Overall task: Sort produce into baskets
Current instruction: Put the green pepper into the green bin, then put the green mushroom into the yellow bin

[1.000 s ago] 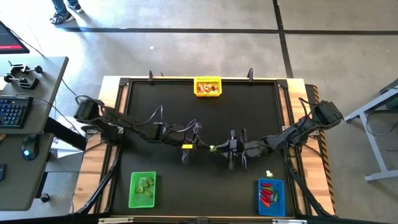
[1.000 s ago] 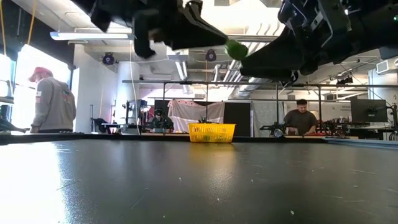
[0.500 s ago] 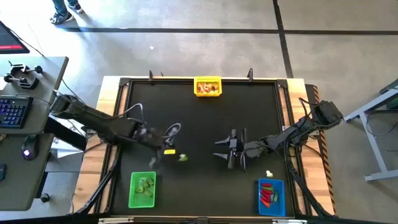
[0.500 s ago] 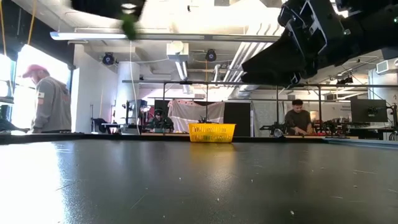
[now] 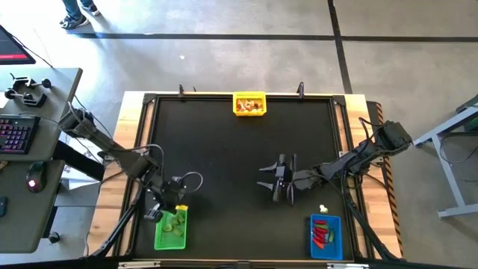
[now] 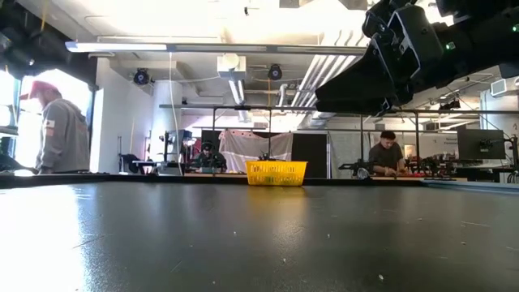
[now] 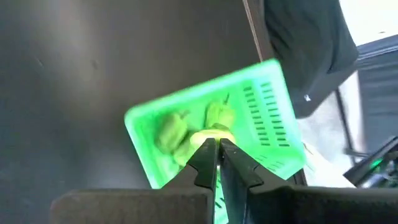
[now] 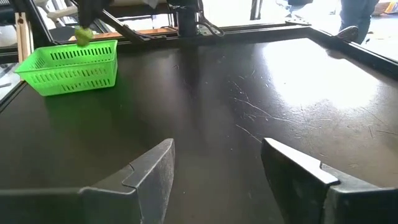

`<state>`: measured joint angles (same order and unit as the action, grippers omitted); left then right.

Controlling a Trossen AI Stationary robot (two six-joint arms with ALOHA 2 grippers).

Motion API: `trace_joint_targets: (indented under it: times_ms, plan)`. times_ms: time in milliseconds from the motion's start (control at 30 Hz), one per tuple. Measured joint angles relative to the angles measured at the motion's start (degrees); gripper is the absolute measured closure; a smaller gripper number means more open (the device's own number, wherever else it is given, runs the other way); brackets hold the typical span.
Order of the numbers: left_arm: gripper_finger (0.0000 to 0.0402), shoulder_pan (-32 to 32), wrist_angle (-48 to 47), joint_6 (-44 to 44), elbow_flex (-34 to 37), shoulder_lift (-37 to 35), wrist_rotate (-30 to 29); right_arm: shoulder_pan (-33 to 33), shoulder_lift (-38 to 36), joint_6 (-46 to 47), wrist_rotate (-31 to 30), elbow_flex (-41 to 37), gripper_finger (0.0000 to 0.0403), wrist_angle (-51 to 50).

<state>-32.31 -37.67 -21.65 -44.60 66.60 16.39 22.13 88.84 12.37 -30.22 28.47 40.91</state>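
My left gripper [image 5: 173, 211] hangs over the far end of the green basket [image 5: 170, 228] at the table's near left, shut on a small green produce piece [image 7: 210, 135]. The piece also shows in the right wrist view [image 8: 83, 34], just above the basket's rim [image 8: 68, 59]. Other green pieces [image 7: 171, 127] lie in that basket. My right gripper [image 5: 270, 181] hovers right of the table's middle, open and empty; its fingers stand wide apart in its wrist view [image 8: 214, 162]. The blue basket [image 5: 326, 235] holds red pieces. The yellow basket [image 5: 249, 104] holds tan ones. My left gripper pinches the green piece [image 7: 210, 135] between its two fingertips [image 7: 202, 155]. The fingers come from above, pointing down at the basket. The piece is lifted clear, a little above the green basket's rim.
A whitish piece [image 5: 323, 210] lies on the black mat just beyond the blue basket. The yellow basket stands at the middle of the far edge. People stand in the room beyond the table [image 6: 61, 130].
My left gripper has gone from the table's middle, close to my right gripper, toward the near left edge with the green piece, and now stands over the green basket. My right gripper has stayed in place.
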Motion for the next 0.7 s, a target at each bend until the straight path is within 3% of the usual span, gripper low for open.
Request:
trace_joint_targets:
  times_ms: [300, 700]
  plan:
    - [0.0401, -3.13, 14.84, -10.77, 8.02, 0.08, 5.15, -0.01, 0.0, -0.01, -0.02, -0.02, 0.0171, 0.0]
    - [0.0329, -2.17, 15.44, -12.59, 8.35, 0.08, 5.17, 0.15, 0.0, 0.62, -1.84, -0.02, 0.0171, 0.02]
